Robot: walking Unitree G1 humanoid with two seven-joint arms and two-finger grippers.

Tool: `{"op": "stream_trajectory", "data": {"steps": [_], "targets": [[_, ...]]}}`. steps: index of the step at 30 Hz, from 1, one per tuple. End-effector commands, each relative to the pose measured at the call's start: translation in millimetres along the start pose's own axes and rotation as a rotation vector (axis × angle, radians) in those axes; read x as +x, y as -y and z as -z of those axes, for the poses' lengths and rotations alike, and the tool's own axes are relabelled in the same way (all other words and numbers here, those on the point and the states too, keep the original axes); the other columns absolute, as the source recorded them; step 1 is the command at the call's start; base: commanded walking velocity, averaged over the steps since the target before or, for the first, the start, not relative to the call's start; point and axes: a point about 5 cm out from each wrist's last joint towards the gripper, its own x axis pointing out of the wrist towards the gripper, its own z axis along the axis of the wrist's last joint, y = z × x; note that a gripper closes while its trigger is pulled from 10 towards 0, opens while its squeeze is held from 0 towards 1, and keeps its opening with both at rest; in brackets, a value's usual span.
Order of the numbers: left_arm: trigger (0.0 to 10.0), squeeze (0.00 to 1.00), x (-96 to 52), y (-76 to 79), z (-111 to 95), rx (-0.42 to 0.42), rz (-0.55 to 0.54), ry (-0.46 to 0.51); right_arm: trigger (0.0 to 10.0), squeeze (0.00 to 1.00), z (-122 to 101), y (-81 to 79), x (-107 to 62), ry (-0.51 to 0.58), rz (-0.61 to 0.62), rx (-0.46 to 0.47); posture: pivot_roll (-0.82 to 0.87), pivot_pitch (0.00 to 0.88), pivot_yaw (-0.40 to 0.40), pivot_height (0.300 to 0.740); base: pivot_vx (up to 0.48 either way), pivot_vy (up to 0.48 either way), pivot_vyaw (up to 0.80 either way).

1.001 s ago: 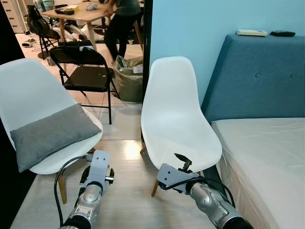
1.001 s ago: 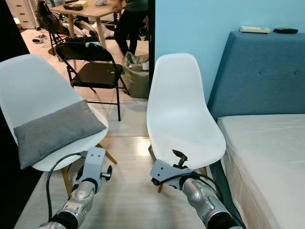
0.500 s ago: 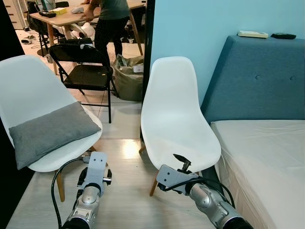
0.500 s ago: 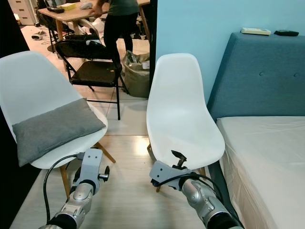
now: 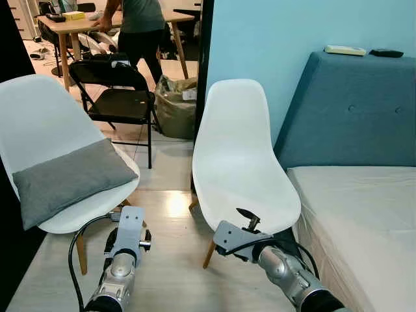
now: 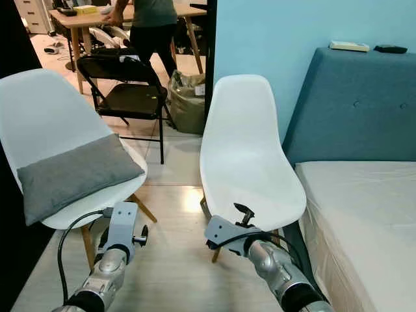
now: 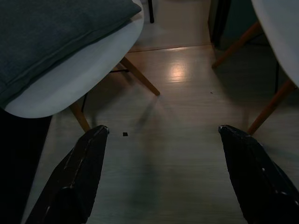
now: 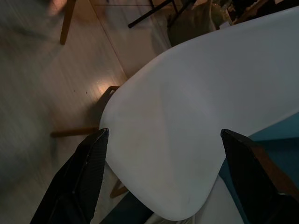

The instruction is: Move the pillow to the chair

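The grey pillow (image 5: pixel 65 179) lies on the seat of the white chair (image 5: pixel 39 123) at my left. A second white chair (image 5: pixel 240 156) stands bare in the middle, against the blue wall. My left arm (image 5: pixel 123 250) is held low over the wooden floor, below and in front of the pillow chair. The left wrist view has the pillow (image 7: pixel 51 32) above and ahead of the open left gripper (image 7: pixel 163 129). My right arm (image 5: pixel 273 260) sits low by the front edge of the bare chair. In the right wrist view the right gripper (image 8: pixel 164 134) is open, facing that chair's seat (image 8: pixel 187 135).
A bed (image 5: pixel 364 221) with a blue headboard (image 5: pixel 351 110) fills the right side. Behind the chairs stand a black folding chair (image 5: pixel 117 97) and a bag (image 5: pixel 174 104). A person (image 5: pixel 140 26) stands at a wooden table (image 5: pixel 71 23) further back. Bare wooden floor (image 5: pixel 169 260) lies between the two white chairs.
The person at the table has stepped to the left. The view has shifted slightly; both arms hold about the same place and the pillow has not moved.
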Motion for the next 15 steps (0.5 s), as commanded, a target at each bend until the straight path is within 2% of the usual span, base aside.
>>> {"op": "stream_trajectory", "data": {"steps": [1, 7, 15], "targets": [[10.0, 0.00, 1.5, 3.0, -3.6, -0.010, 0.009, 0.002, 10.0, 0.00, 0.4, 0.5, 0.9, 0.000, 0.000, 0.013, -0.02, 0.047, -0.064, 0.740, 0.000, 0.000, 0.00], [10.0, 0.00, 3.0, 0.8, -7.0, 0.011, 0.023, 0.019, 10.0, 0.00, -0.8, -0.6, 2.3, 0.003, -0.002, 0.055, -0.02, 0.046, -0.058, 0.740, 0.000, 0.000, 0.00], [10.0, 0.00, 4.7, -1.8, -10.8, 0.010, 0.018, 0.030, 10.0, 0.00, -2.0, -0.9, 3.6, 0.008, -0.005, 0.058, 0.00, 0.046, -0.058, 0.740, 0.000, 0.000, 0.00]]}}
